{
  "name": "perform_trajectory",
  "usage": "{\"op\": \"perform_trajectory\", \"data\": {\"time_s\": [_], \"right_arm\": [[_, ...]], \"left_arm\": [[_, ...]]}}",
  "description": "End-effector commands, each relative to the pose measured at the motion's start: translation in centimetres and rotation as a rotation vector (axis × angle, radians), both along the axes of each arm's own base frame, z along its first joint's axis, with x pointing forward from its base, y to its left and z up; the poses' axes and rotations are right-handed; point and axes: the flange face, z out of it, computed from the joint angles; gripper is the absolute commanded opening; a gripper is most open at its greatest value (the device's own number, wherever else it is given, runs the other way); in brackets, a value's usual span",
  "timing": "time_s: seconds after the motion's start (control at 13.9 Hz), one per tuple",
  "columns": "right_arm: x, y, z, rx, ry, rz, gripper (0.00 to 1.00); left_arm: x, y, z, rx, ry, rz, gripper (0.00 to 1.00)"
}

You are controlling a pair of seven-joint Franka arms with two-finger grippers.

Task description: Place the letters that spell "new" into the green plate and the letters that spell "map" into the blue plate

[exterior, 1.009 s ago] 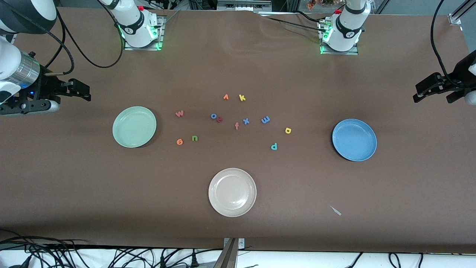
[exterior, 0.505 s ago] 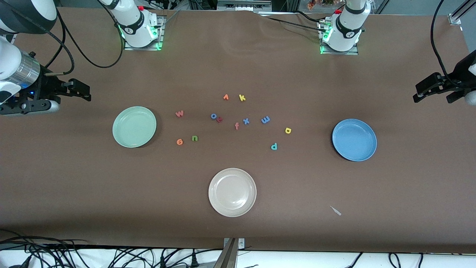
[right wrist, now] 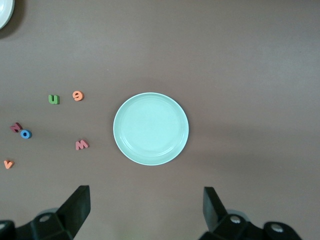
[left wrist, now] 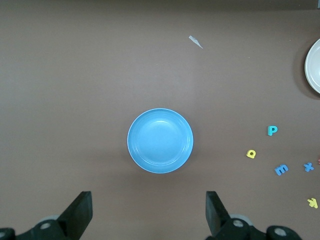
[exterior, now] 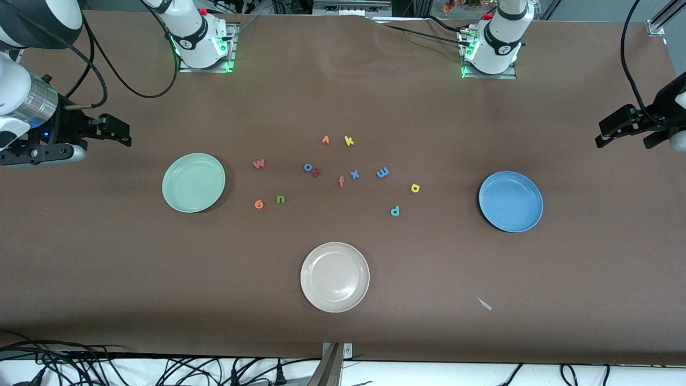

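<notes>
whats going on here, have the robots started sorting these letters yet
Nothing is being handled yet. Both arms wait with open, empty grippers: the left gripper over the table by the blue plate, the right gripper by the green plate. Both plates are empty. All six wanted letters lie on the table between them: n, e and w toward the green plate, m, a and p toward the blue one.
</notes>
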Motion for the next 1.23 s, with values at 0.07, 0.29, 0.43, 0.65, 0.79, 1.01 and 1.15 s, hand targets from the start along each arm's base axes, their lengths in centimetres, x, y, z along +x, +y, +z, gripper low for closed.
{"op": "perform_trajectory", "data": {"time_s": [0.07, 0.29, 0.43, 0.65, 0.79, 1.01, 1.15], "right_arm": [[-0.42, 0.2, -0.08, -0.009, -0.011, 0.016, 1.0], [-0.46, 0.28, 0.01, -0.009, -0.013, 0.016, 1.0], [-0.34, 0.29, -0.13, -0.009, -0.014, 0.017, 1.0], [-0.32, 0.4, -0.3, -0.007, -0.02, 0.018, 1.0], [-0.51, 0.38, -0.36, -0.007, -0.016, 0.018, 1.0], [-0.46, 0.4, -0.26, -0.005, -0.02, 0.018, 1.0], [-0.5, 0.48, -0.41, -0.005, -0.017, 0.019, 1.0]], "left_arm": [[0.29, 0.09, 0.47, 0.001, -0.007, -0.02, 1.0], [0.29, 0.09, 0.47, 0.001, -0.007, -0.02, 1.0], [0.29, 0.09, 0.47, 0.001, -0.007, -0.02, 1.0], [0.29, 0.09, 0.47, 0.001, -0.007, -0.02, 1.0], [0.3, 0.09, 0.48, 0.001, -0.008, -0.02, 1.0], [0.29, 0.09, 0.47, 0.001, -0.007, -0.02, 1.0], [0.29, 0.09, 0.47, 0.001, -0.007, -0.02, 1.0]]}}
